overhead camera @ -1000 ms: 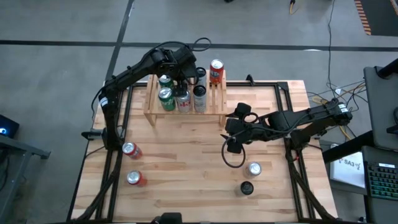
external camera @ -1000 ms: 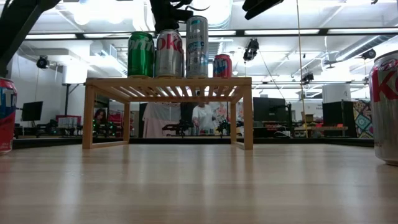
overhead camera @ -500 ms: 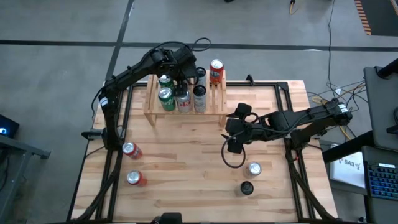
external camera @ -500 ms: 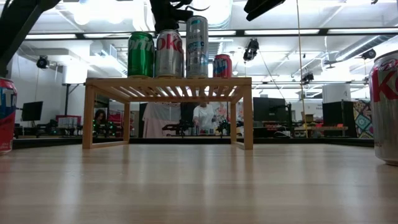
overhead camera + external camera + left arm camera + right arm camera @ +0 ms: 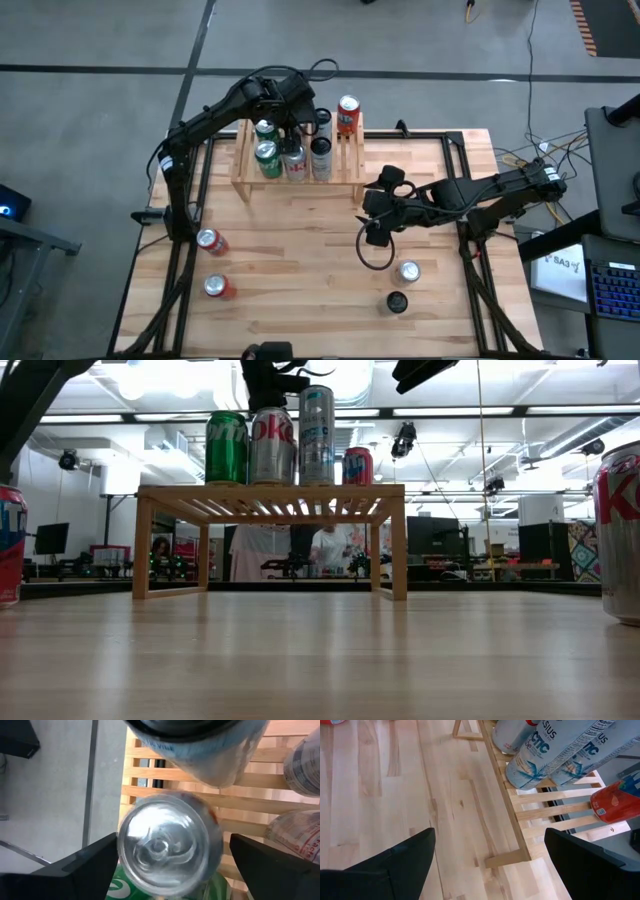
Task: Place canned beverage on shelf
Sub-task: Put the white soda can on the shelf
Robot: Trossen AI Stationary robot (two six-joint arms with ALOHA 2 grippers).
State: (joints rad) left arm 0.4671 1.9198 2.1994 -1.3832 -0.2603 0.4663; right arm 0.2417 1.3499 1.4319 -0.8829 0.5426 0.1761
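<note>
Shelf (image 5: 298, 163): light-wood slatted rack at the far side of the surface (image 5: 300, 260), carrying seven cans packed close.

Left claw (image 5: 290, 118): over the shelf's back row, fingers (image 5: 75, 870) spread wide either side of a silver-topped can (image 5: 165, 845), not gripping.

Right claw (image 5: 372, 232): parked mid-surface, fingers (image 5: 375, 865) apart, empty.

Loose cans (image 5: 211, 241): four remain on the surface.

Risk: cramped spacing. Lifting away crooked, a finger could clip a neighbour, such as the green can (image 5: 226, 448), and topple the row.
</note>
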